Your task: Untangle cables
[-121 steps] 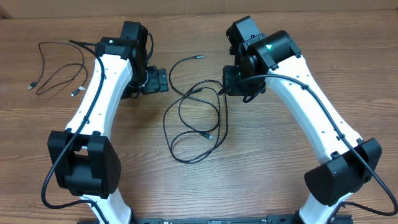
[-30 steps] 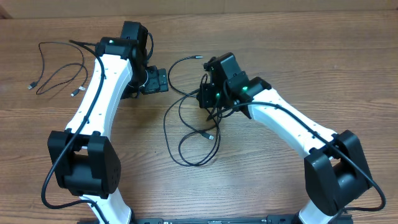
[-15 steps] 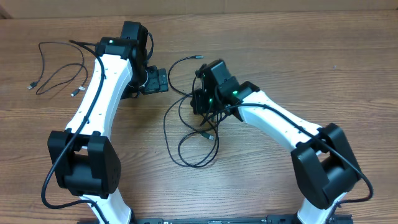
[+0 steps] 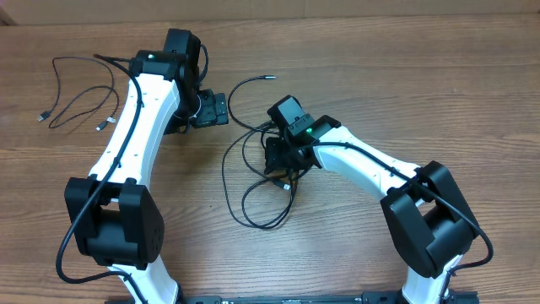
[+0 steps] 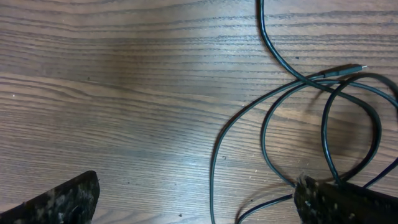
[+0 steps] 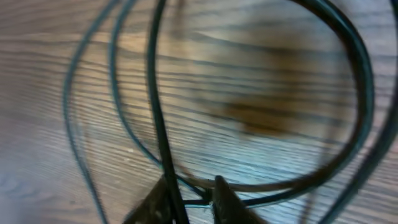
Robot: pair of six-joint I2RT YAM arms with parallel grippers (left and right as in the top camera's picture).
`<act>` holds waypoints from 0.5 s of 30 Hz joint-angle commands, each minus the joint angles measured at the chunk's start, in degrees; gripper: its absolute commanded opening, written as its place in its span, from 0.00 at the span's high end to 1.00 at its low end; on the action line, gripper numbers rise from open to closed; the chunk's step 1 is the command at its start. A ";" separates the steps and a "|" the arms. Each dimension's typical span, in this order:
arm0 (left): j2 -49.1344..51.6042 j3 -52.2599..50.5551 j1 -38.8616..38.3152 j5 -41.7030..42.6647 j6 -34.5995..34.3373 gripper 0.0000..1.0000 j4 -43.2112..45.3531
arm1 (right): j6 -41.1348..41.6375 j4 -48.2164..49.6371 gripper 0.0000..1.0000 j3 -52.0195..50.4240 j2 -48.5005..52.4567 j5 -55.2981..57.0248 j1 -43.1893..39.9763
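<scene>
We are looking down on a wooden table (image 4: 439, 67) where the tangled cables (image 4: 224, 173) are lying in overlapping loops at the centre, between the two arms. A second loose bunch of cables (image 4: 80, 93) is lying well apart at the far left. The left gripper (image 5: 199, 202) is hovering just beside the tangle with its fingers spread wide and nothing between them. One cable strand (image 5: 213, 174) is running across the wood beneath it, near a silvery plug (image 5: 348, 70). The right gripper (image 6: 193, 199) is pressing down into the middle of the tangle. Its tips are sitting close together with thin strands (image 6: 158, 112) crossing at them. The view is blurring, so we cannot tell whether they are pinching a strand.
</scene>
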 commanded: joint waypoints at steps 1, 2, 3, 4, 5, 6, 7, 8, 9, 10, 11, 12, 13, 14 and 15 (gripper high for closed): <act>-0.87 -0.52 0.13 -0.48 0.44 0.00 0.04 | 2.89 -0.22 0.79 -2.45 0.17 2.29 0.17; -0.87 -0.52 0.13 -0.48 0.46 0.00 0.04 | 3.32 -0.20 0.77 -3.04 0.17 2.29 0.17; -0.87 -0.52 0.13 -0.48 0.44 0.00 0.04 | 3.56 -0.04 0.76 -3.58 0.17 2.29 0.17; -0.87 -0.52 0.13 -0.48 0.44 0.01 0.04 | 3.58 0.20 0.74 -4.17 0.17 2.29 0.17; -0.87 -0.52 0.13 -0.48 0.44 0.01 0.04 | 3.58 0.26 0.71 -4.59 0.17 2.29 0.17; -0.87 -0.52 0.13 -0.48 0.46 0.01 0.04 | 3.58 0.33 0.70 -5.01 0.17 2.29 0.17; -0.87 -0.52 0.13 -0.48 0.44 0.01 0.04 | 3.58 0.31 0.69 -5.42 0.17 2.29 0.17; -0.87 -0.52 0.13 -0.48 0.46 0.01 0.04 | 3.58 0.31 0.68 -5.84 0.17 2.27 0.17; -0.87 -0.52 0.13 -0.48 0.44 0.00 0.04 | 3.58 0.31 0.67 -6.01 0.17 2.27 0.17; -0.87 -0.52 0.13 -0.48 0.46 0.01 0.04 | 3.58 0.28 0.67 -6.10 0.17 2.27 0.17; -0.87 -0.52 0.13 -0.48 0.44 0.00 0.04 | 3.58 0.46 0.67 -6.10 0.17 2.23 0.17; -0.87 -0.52 0.13 -0.48 0.46 0.00 0.04 | 3.74 0.50 0.67 -6.01 0.17 2.05 0.17; -0.87 -0.52 0.13 -0.48 0.46 0.01 0.04 | 3.87 0.39 0.67 -5.68 0.15 1.27 0.17; -0.87 -0.52 0.13 -0.48 0.44 0.00 0.04 | 3.78 0.15 0.67 -5.05 0.13 -0.35 0.15; -0.87 -0.52 0.13 -0.48 0.46 0.00 0.04 | 3.78 -0.17 0.67 -4.35 0.09 -1.55 0.15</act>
